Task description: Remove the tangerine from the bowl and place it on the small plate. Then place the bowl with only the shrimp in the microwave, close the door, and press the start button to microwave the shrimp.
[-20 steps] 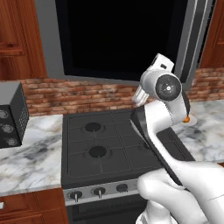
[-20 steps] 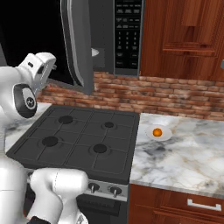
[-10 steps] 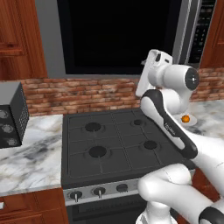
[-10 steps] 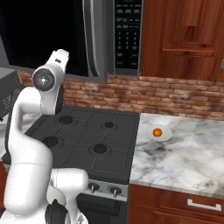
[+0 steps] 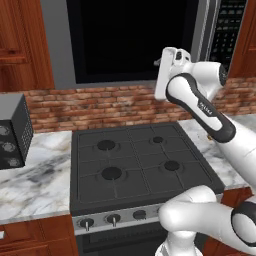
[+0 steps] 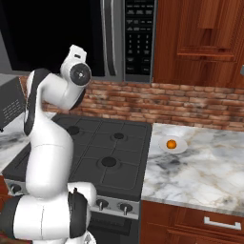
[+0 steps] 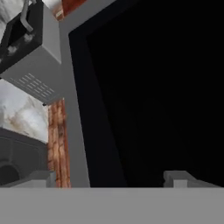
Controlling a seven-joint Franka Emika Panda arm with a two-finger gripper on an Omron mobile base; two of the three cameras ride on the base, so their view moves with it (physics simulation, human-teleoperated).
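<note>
The tangerine (image 6: 171, 143) lay on the small plate (image 6: 180, 149) on the marble counter (image 6: 209, 167) to the right of the stove (image 6: 105, 152), so that part of the job looked done. The microwave (image 5: 140, 40) hung above the stove with its door (image 5: 131, 42) across the front, apparently shut or very nearly so; whether the latch had caught could not be told, and the bowl and shrimp could not be made out behind the dark glass. The keypad panel (image 6: 138, 40) sat at the microwave's right end. The gripper (image 7: 111, 179) was held up close against the door with its fingers spread wide and nothing between them, the hand (image 5: 170, 70) near the door's lower right area. The main risk from here seemed to be the start press: with the jaws spread, a finger could land on the wrong key or straddle two, and the panel lay well to the right of where the hand was aimed. If the door was not fully latched, the press would likely achieve nothing. A wide swing to the right could also clip the door handle (image 6: 112, 38) and pull it open. A toaster oven (image 5: 12, 132) stood at the far left, well clear.
</note>
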